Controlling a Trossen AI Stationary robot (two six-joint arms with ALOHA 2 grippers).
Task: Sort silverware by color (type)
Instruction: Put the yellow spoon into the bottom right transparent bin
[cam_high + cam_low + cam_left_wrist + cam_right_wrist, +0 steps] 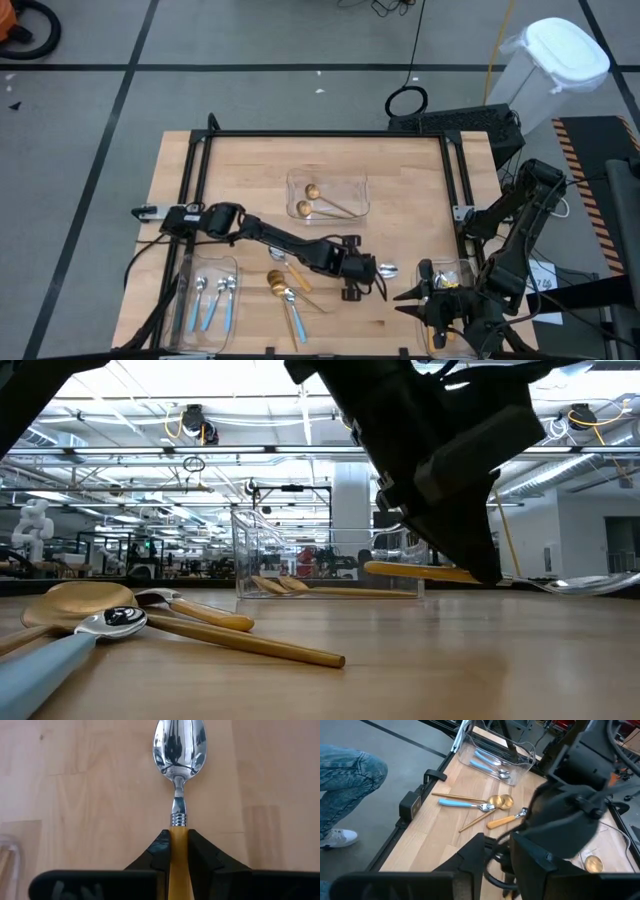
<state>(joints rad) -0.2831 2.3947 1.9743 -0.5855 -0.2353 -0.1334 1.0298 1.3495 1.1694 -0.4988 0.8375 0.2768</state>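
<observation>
Jaws of left gripper [179,851] clamped on handle of orange spoon [178,750], held level just above worktop [400,180], near-centre, bowl pointing right toward right tray [452,272]. Risk: narrow grip on slim handle, spoon may swivel or slip; may also clip right gripper [432,300] beside tray. Right jaws: part open, empty.

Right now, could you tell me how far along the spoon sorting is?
Partly done. Three blue-handled spoons lie in the left tray and two gold spoons in the middle tray. The left gripper holds an orange-handled spoon. A loose pile of spoons remains. The right gripper waits near the table's right edge.
</observation>
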